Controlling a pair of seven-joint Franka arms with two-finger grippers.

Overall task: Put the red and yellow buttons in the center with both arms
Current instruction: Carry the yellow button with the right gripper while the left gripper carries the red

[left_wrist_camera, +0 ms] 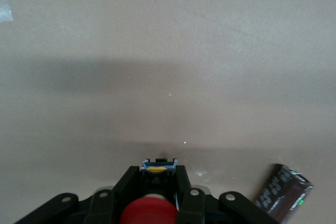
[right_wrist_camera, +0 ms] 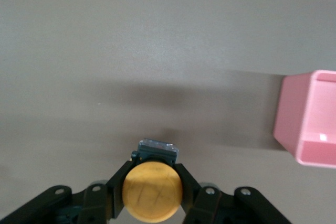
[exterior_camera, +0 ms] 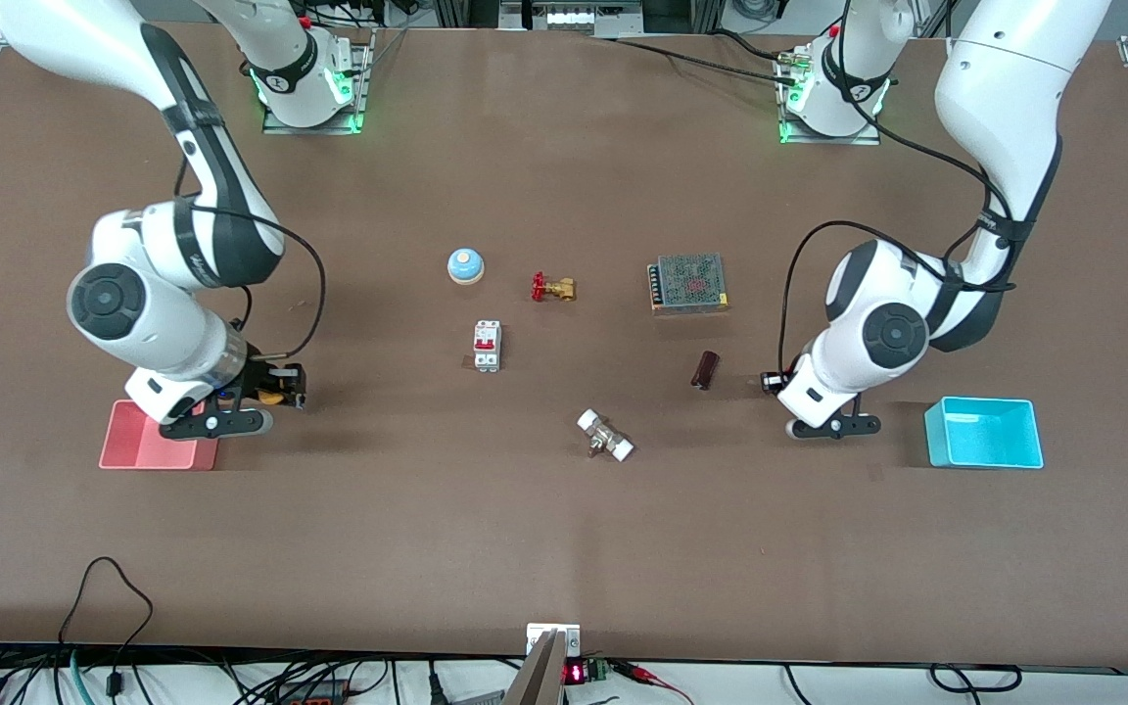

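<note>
My right gripper (exterior_camera: 282,386) is shut on the yellow button (exterior_camera: 272,397) and holds it well above the brown tabletop (exterior_camera: 564,509), beside the pink bin. In the right wrist view the orange-yellow cap (right_wrist_camera: 152,191) sits between the black fingers of the gripper (right_wrist_camera: 156,163). My left gripper (exterior_camera: 775,383) is shut on the red button and holds it low over the tabletop, between a dark brown block and the cyan bin. In the left wrist view the red cap (left_wrist_camera: 149,211) shows between the fingers of the gripper (left_wrist_camera: 160,170). The red button is hidden in the front view.
The pink bin (exterior_camera: 158,438) (right_wrist_camera: 310,119) stands at the right arm's end, the cyan bin (exterior_camera: 983,432) at the left arm's end. In the middle lie a blue bell (exterior_camera: 465,264), brass valve (exterior_camera: 553,288), breaker (exterior_camera: 487,346), white fitting (exterior_camera: 605,436), dark block (exterior_camera: 706,369) (left_wrist_camera: 281,195) and meshed box (exterior_camera: 689,283).
</note>
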